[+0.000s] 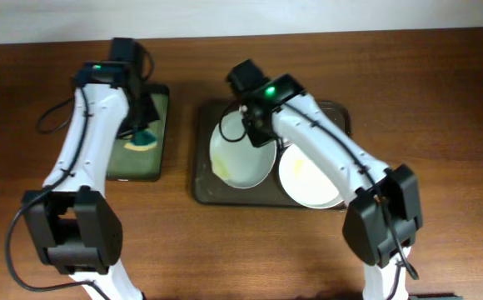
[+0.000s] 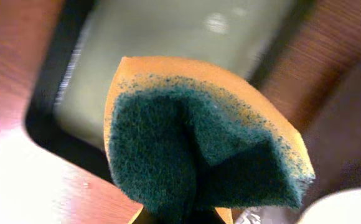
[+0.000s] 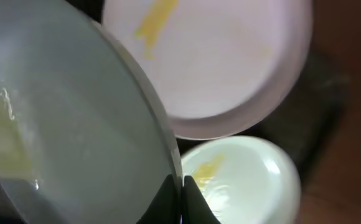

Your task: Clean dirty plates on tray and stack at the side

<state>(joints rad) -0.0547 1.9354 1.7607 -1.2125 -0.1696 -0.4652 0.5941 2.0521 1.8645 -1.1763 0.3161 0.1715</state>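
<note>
Plates point(image 3: 221, 68) show yellow smears on all three in the right wrist view, so the cleaning looks barely begun, and no stack stands anywhere on the table point(image 1: 441, 100).

At the left, the left gripper point(image 1: 144, 125) hangs over the small black tray point(image 1: 141, 164) with the green inside. It is clamped on a sponge point(image 2: 199, 155), which is folded so its dark green scrubbing face points outward.

Further right lies the brown tray point(image 1: 206, 190). The right gripper point(image 3: 182, 196) has its fingers pinched together on the rim of the tilted plate point(image 1: 240, 158). This plate sits over the left half of the tray, with one edge raised. A second plate point(image 1: 306, 179) lies flat in the right half. The third plate point(image 3: 230, 174) shows only in the right wrist view, since the arm hides it from above.

By this reading, the held plate awaits the sponge, and all three remain to be wiped and stacked at the side.
</note>
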